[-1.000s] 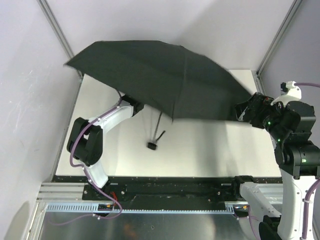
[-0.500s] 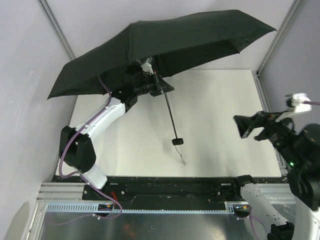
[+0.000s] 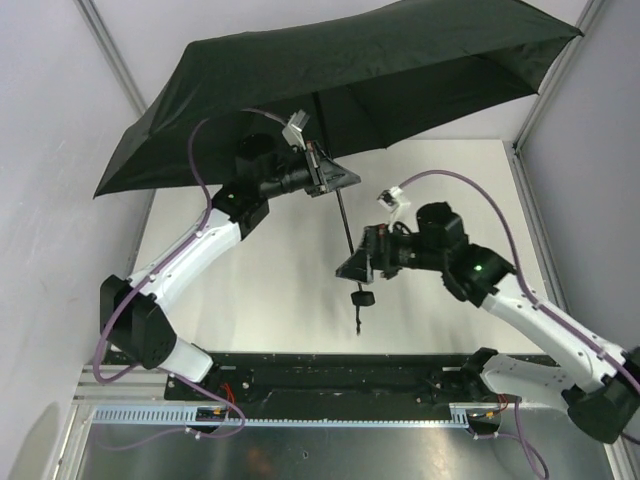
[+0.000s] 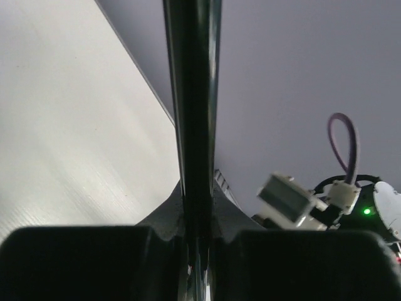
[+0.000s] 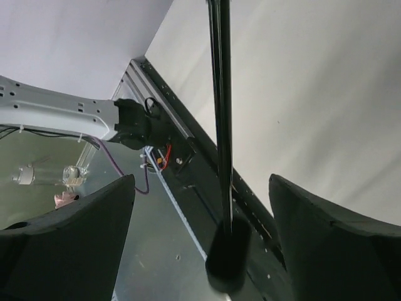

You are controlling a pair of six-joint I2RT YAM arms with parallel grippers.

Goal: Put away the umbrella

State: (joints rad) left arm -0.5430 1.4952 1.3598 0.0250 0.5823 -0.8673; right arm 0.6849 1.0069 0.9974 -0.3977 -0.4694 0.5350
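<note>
The right gripper (image 3: 350, 268) has come in from 3 o'clock to the centre, its fingers apart around the shaft (image 5: 219, 94). The left gripper (image 3: 335, 180) stays clamped on the open umbrella (image 3: 340, 70), whose canopy is toward 12 o'clock. Collapsing it looks next.

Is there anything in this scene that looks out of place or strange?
Yes. The umbrella is fully open and tilted in the air above the table, gripped on its shaft by the left hand. The right hand is open around the shaft near the handle.
</note>
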